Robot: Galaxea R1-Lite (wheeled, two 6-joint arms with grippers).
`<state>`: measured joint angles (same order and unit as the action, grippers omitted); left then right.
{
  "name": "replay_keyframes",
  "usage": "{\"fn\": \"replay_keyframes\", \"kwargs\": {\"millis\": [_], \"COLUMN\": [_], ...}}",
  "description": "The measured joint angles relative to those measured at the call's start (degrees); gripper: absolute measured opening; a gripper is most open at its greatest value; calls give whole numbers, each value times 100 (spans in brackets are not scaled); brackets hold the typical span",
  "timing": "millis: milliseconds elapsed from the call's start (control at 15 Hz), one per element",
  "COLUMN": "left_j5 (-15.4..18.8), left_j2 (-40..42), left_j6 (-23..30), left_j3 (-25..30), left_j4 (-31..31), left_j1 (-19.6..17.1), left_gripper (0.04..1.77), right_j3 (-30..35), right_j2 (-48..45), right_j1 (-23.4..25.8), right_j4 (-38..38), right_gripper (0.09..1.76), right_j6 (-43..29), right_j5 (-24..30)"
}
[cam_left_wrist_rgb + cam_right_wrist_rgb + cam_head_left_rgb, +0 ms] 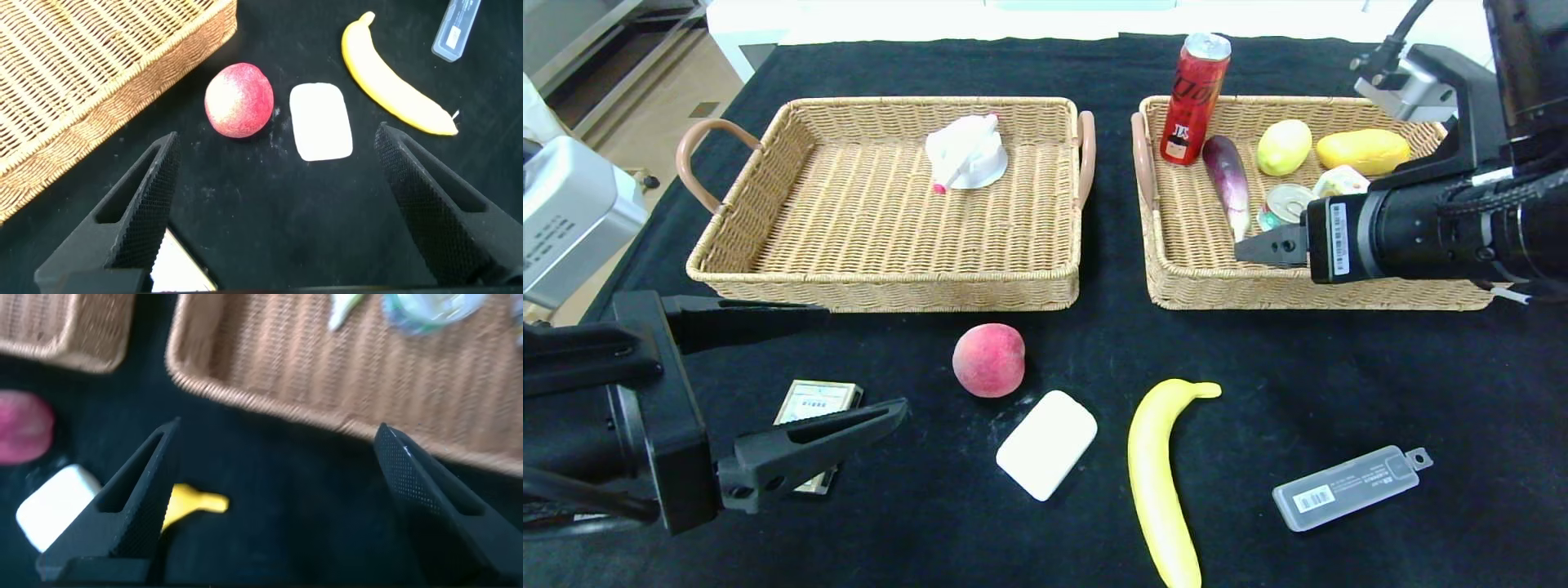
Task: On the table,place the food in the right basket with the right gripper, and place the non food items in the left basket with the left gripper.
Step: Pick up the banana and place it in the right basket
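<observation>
On the black table [1339, 367] stand two wicker baskets — the left basket [768, 269] holds a white object, the right basket [1176, 278] a red can, eggplant, lemon and mango. The left gripper [849, 363] hovers low at the near left, fingers spread and empty, a small card box [809, 400] lying under them. The right gripper [274, 502] hangs over the right basket's front rim, fingers spread wide and empty. The banana [1160, 474] lies well apart from both, long axis running near to far, stem pointing away toward the baskets. Beside it — peach [988, 359] and white soap bar [1046, 443].
</observation>
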<state>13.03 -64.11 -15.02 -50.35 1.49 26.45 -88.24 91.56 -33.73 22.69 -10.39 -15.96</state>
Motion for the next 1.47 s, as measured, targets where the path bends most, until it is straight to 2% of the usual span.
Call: {"fn": "replay_keyframes", "kwargs": {"millis": [400,933,1467], "left_j5": [0,0,0], "left_j2": [2,2,44], "left_j6": [-2,-2,2], "left_j3": [-1,-6,-17], "left_j4": [0,0,-1], "left_j1": [0,0,0], "left_gripper": [172,172,172], "right_j3": [561,1034,1203], "right_j2": [-13,385,918], "right_j1": [-1028,-1858,-2413], "right_j4": [407,380,361], "right_gripper": [170,170,170], "right_j6": [-717,-1117,-1565], "right_j5": [-269,-777,-1279]}}
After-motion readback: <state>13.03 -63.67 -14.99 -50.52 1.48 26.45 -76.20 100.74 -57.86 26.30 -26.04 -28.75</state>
